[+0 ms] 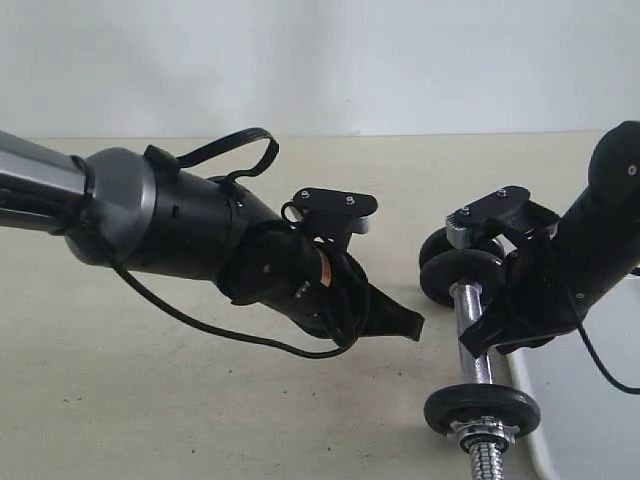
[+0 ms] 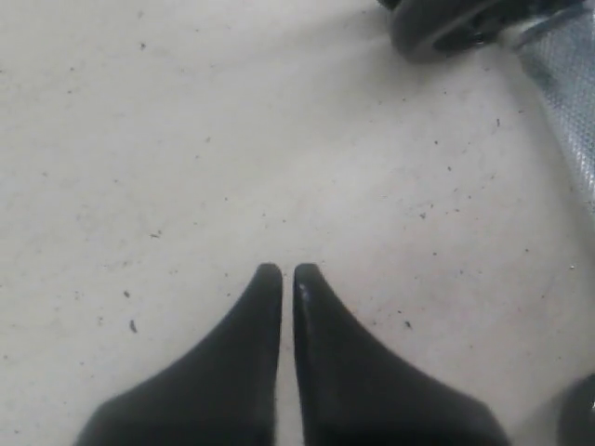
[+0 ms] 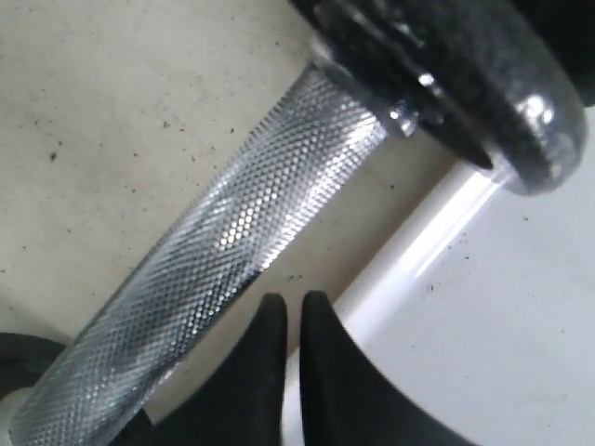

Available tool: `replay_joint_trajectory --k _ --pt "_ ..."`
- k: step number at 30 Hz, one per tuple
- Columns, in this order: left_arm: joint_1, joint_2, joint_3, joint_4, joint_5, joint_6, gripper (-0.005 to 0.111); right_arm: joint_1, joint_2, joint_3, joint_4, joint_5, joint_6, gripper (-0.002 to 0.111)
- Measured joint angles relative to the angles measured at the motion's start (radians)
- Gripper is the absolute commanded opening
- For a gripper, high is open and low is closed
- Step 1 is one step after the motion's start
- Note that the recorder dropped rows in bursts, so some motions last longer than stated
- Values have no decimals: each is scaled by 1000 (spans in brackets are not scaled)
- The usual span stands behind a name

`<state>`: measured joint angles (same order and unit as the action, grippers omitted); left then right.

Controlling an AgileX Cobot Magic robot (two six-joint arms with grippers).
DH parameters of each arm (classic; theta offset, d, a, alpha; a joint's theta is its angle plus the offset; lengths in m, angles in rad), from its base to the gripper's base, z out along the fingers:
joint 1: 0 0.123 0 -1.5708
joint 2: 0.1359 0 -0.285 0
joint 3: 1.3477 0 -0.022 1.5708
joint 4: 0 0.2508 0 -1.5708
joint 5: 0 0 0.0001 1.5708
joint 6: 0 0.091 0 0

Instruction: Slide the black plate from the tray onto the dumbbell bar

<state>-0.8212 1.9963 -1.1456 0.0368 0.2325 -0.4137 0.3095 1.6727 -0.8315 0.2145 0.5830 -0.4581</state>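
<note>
Currently my left gripper (image 1: 412,326) is closed on nothing, low over the surface (image 1: 200,400) to the left of the dumbbell bar (image 1: 468,312). My right gripper (image 1: 470,346) is closed and empty too, its tip just beside the bar's knurled middle at the tray (image 1: 590,430) rim. The black plate (image 1: 482,408) sits on the bar's near end, off the tray. Two more discs (image 1: 458,272) sit at the far end.

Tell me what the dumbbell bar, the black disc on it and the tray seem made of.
Dumbbell bar: likely chromed steel, bright silver, diamond knurling. Black disc: probably cast iron, pebbled black coat, glints on the rim. Tray: glossy white, plastic or enamel; cannot tell which.
</note>
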Motion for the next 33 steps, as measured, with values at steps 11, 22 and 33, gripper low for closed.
replay_joint_trajectory --k 11,22,33 --pt "61 -38 0 26 44 49 4 0 -70 -28 -277 15 282 0" --pt "78 -158 0 211 177 67 4 0 -179 -46 -290 6 283 0" --pt "79 -342 19 295 165 48 4 0 -401 -51 -278 -75 239 0"
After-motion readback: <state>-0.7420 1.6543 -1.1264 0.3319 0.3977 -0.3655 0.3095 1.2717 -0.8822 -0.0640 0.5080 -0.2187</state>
